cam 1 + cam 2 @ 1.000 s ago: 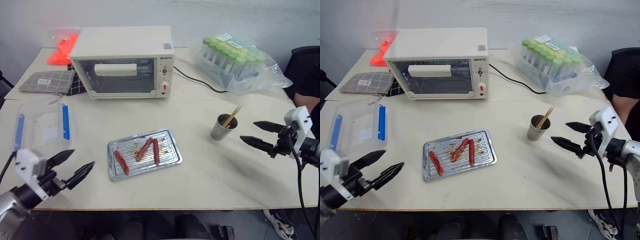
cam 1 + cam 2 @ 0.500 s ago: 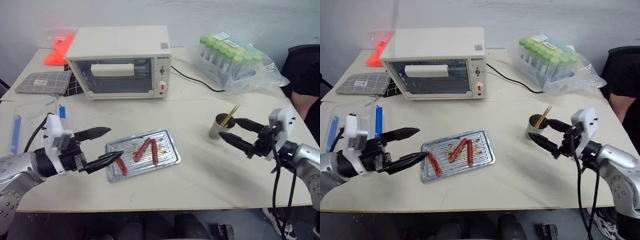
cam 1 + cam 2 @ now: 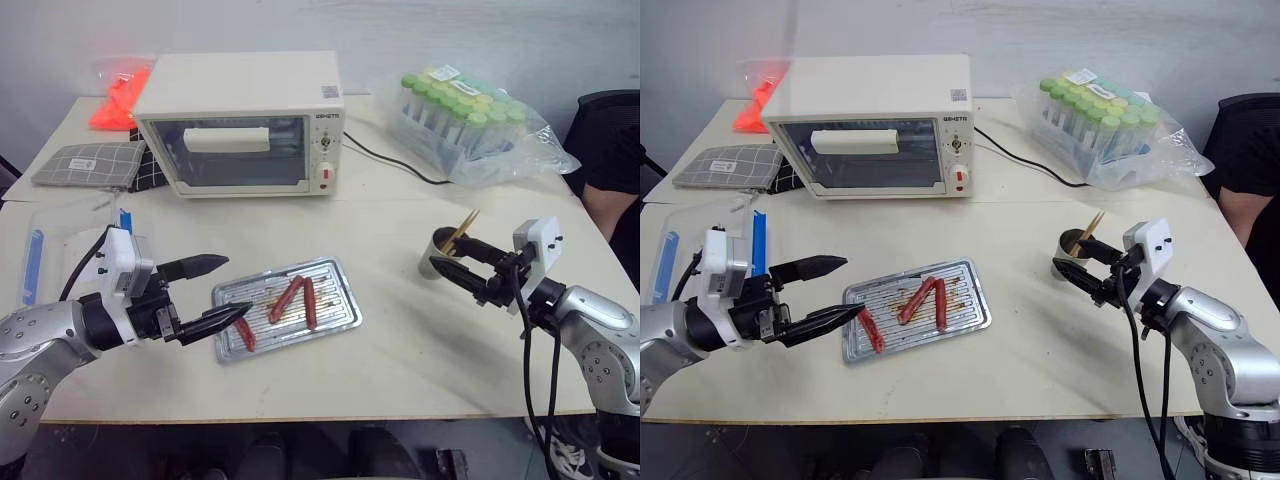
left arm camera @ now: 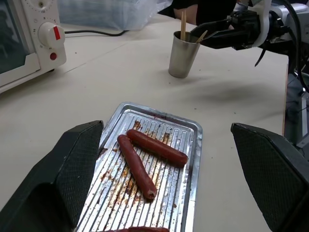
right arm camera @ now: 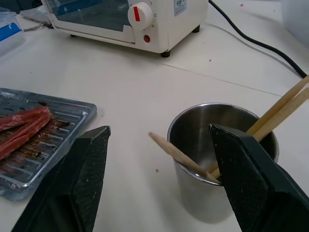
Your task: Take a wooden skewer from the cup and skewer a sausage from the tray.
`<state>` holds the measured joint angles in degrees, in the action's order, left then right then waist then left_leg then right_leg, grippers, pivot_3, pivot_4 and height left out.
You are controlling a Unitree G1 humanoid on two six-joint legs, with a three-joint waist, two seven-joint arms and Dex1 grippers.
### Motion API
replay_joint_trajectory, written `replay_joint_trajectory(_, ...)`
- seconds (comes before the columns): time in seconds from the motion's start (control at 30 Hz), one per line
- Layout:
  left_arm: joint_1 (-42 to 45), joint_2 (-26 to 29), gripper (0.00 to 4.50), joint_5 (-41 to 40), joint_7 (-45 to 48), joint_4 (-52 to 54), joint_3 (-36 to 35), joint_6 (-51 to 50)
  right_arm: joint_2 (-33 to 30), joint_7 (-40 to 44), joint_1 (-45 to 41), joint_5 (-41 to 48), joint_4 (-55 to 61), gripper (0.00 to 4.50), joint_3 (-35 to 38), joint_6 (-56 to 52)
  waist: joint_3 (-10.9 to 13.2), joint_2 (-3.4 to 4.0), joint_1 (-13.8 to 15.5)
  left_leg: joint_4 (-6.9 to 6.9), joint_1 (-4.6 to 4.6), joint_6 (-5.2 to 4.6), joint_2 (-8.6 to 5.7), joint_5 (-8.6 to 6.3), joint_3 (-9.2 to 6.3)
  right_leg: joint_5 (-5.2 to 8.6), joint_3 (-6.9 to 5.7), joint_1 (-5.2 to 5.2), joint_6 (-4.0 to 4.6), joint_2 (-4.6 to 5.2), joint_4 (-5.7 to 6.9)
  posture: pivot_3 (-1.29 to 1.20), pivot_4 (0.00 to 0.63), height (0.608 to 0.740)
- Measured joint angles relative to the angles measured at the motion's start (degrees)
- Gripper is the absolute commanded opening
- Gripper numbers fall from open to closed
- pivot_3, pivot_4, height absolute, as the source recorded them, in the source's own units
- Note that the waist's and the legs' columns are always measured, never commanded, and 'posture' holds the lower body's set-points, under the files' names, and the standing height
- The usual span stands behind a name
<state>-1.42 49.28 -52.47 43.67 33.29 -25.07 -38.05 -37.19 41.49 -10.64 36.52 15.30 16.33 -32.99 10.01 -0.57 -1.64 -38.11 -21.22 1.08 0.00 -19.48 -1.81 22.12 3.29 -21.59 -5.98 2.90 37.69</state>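
The grey metal cup [image 5: 193,195] stands right of centre on the table, with several wooden skewers in it. One wooden skewer [image 5: 176,153] leans toward the tray and two lean the other way [image 5: 285,104]. My right gripper [image 5: 159,130] is open and level at the cup's rim, one finger on each side of the leaning skewer. Three red-brown sausages [image 3: 288,298] lie on the shiny ribbed tray [image 3: 340,292]. At the tray's left end my left gripper [image 3: 238,286] hovers open, pointing at the sausages [image 4: 137,166] and holding nothing.
A white toaster oven [image 3: 240,120] stands at the back with its black cable [image 3: 400,165] running right. A bag of green-capped tubes [image 3: 470,120] lies at the back right. A clear box with blue clasps [image 3: 60,250] and a grey pouch [image 3: 85,162] lie on the left. A person sits at the right edge [image 3: 612,150].
My left gripper came up and right from the table's front left corner to the tray's left end. My right gripper moved left to the cup and its fingers narrowed.
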Motion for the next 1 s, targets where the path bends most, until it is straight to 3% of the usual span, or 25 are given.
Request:
replay_joint_trajectory(0.1, 0.2, -0.3, 4.5, 0.3, 0.0, -0.1, 0.7, 0.1, 0.3, 0.0, 0.0, 0.0, -0.1, 1.83, 0.0, 0.2, 0.0, 0.0, 0.0, 0.0, 0.0, 0.0, 0.0, 0.0, 0.0, 0.0, 0.0, 0.0, 0.0, 0.0, 0.01, 0.0, 0.15, 0.74)
replay_joint_trajectory(0.13, 0.4, -0.4, 4.5, 0.5, 0.0, -0.1, 0.8, 0.1, 0.3, 0.0, 0.0, 0.0, -0.1, 1.83, 0.0, 0.3, 0.0, 0.0, 0.0, 0.0, 0.0, 0.0, 0.0, 0.0, 0.0, 0.0, 0.0, 0.0, 0.0, 0.0, 0.01, 0.0, 0.15, 0.74)
replay_joint_trajectory(0.4, 2.9, -1.3, 4.5, 1.2, -0.2, -0.4, 2.2, 0.3, 0.8, -0.5, -1.0, 0.0, -0.2, 0.05, 0.3, 1.5, 0.0, -0.01, 0.0, -0.02, 0.01, 0.01, 0.01, 0.0, 0.0, 0.0, 0.0, 0.0, 0.0, -0.02, 0.03, 0.0, 0.15, 0.74)
replay_joint_trajectory(0.67, 4.6, -2.2, 4.5, 1.8, -0.4, -0.5, 4.1, 0.3, 0.5, -1.1, -2.1, 0.9, -0.3, 0.05, 0.4, -0.2, 0.0, -0.01, 0.0, -0.02, 0.0, 0.01, 0.0, 0.01, 0.0, 0.0, -0.01, 0.0, 0.0, -0.01, 0.04, 0.0, 0.15, 0.74)
replay_joint_trajectory(0.87, 6.4, -3.2, 4.5, 2.8, -0.3, -1.2, 6.1, 0.7, -5.7, -1.3, -6.8, 5.8, 0.5, 0.05, 5.2, -5.7, 0.0, 0.02, 0.0, -0.02, -0.01, 0.01, 0.0, 0.01, 0.0, 0.0, 0.0, 0.0, 0.0, -0.01, 0.03, 0.0, 0.15, 0.74)
replay_joint_trajectory(1.0, 8.1, -4.1, 4.5, 3.3, -0.2, -2.4, 7.6, 1.1, -14.0, -0.4, -13.5, 10.6, 0.2, 0.05, 8.8, -11.9, 0.1, 0.12, 0.0, -0.02, -0.04, -0.01, -0.01, 0.01, 0.01, 0.0, 0.0, -0.02, 0.0, 0.0, 0.01, 0.0, 0.15, 0.74)
